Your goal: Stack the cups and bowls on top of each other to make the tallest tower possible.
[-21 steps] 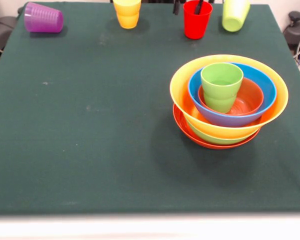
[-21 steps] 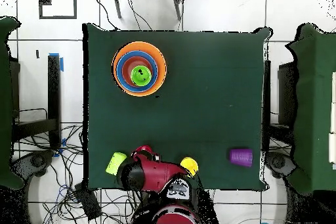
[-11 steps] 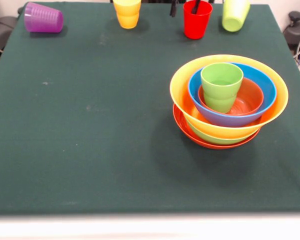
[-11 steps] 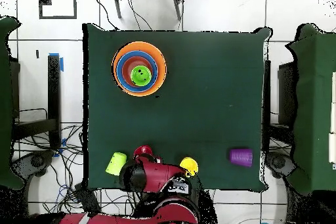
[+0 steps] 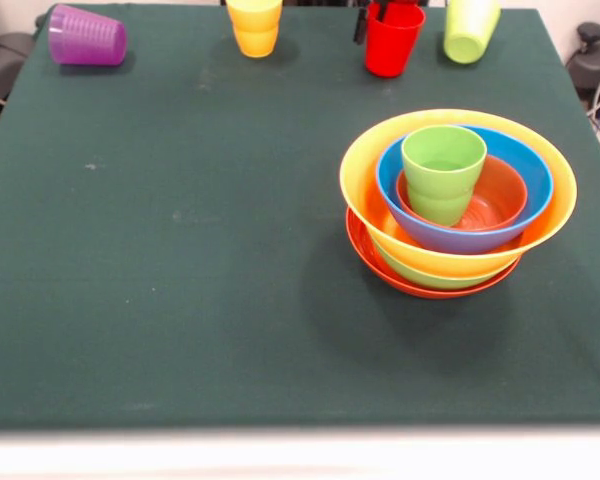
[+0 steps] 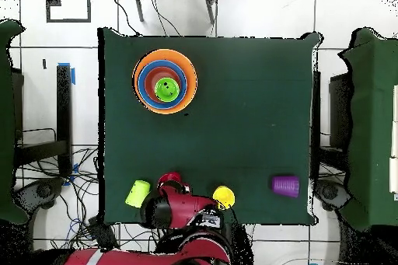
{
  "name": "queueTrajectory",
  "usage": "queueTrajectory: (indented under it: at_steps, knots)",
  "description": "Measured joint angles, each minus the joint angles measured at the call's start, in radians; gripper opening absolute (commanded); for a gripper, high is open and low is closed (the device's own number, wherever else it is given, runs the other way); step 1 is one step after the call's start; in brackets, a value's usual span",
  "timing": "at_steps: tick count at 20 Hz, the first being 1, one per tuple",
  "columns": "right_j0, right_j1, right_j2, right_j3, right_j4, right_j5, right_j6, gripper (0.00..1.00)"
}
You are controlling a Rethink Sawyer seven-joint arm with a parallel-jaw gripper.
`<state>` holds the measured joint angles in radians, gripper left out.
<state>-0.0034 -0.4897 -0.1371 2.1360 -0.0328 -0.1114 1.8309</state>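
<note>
1. A purple cup (image 5: 86, 36) lies on its side at the far left corner of the green table (image 5: 180, 260), its mouth turned toward the table's edge; nothing shows inside it.
2. Right of it, well apart, a yellow cup (image 5: 254, 24) stands at the table's far edge, its top cut off by the frame.
3. Next along the same edge stands a red cup (image 5: 392, 38), tilted slightly, with the dark tips of the gripper (image 5: 378, 14) at its rim: one tip hangs outside the cup's left wall and another dips inside the mouth, so the pincer straddles the wall. It is closed on the cup.
4. Furthest right on that edge, a light green cup (image 5: 470, 28) lies on its side, its base toward the camera.
5. The tower (image 5: 458, 205) stands on the right half of the table, well apart from the row of cups. A wide red-orange bowl (image 5: 420, 284) sits at the bottom, a green bowl (image 5: 425, 275) peeks out above it, and a large orange-yellow bowl (image 5: 360, 190) rests in that.
6. Inside the orange-yellow bowl nests a blue bowl (image 5: 530, 170), which holds a small orange bowl (image 5: 500, 195).
7. An upright light green tumbler (image 5: 442, 172) stands in the small orange bowl, open and empty.
8. From overhead, the red arm (image 6: 186, 209) covers the near edge beside the red cup.
</note>
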Motion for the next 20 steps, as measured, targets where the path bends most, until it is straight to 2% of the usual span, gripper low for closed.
queueTrajectory:
  at_steps: [5, 8, 9, 11, 12, 15, 16, 20]
  knots:
    - [0.009, -0.006, -0.004, 0.0, 0.0, -0.003, 0.0, 0.0]
    - [-0.015, -0.043, 0.023, 0.001, 0.0, 0.027, 0.0, 0.0]
    - [-0.059, -0.085, 0.063, 0.001, 0.0, 0.079, 0.0, 0.0]
    - [-0.097, -0.116, 0.096, 0.0, 0.0, 0.127, 0.0, 0.0]
    - [-0.165, -0.168, 0.153, -0.005, 0.001, 0.225, 0.0, 0.0]
    - [-0.232, -0.213, 0.208, -0.018, 0.005, 0.335, 0.0, 0.0]
    - [-0.292, -0.247, 0.259, -0.042, 0.01, 0.444, 0.0, 0.0]
    - [-0.356, -0.278, 0.318, -0.093, 0.012, 0.587, 0.0, 0.0]
